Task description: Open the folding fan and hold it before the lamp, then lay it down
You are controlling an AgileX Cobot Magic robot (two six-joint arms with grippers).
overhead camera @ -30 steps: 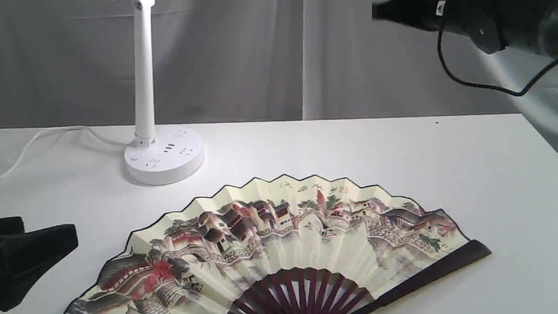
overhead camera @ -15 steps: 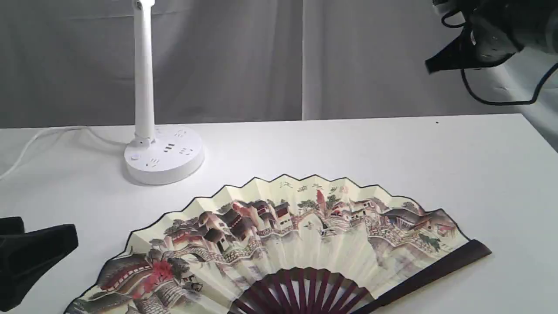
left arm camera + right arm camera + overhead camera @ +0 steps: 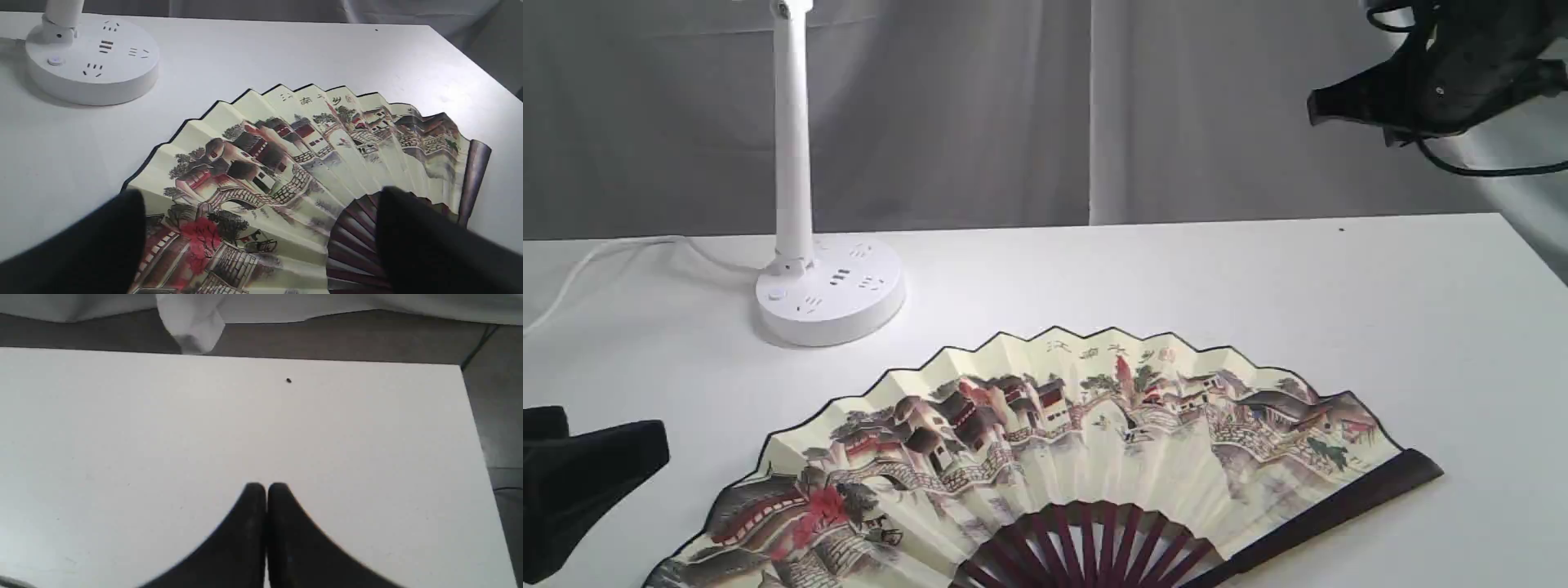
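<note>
The fan [image 3: 1054,441] lies spread flat by the table's [image 3: 1258,269] front edge; I judge it light and easily torn, so I'd pinch its stiff dark outer rib [image 3: 1331,510], my left claw [image 3: 259,198] gaping empty beside it, right claw [image 3: 266,490] pressed shut, seemingly above the far right corner.

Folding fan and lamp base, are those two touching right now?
Apart. The exterior view shows a strip of bare table between the lamp base and the folding fan.
</note>
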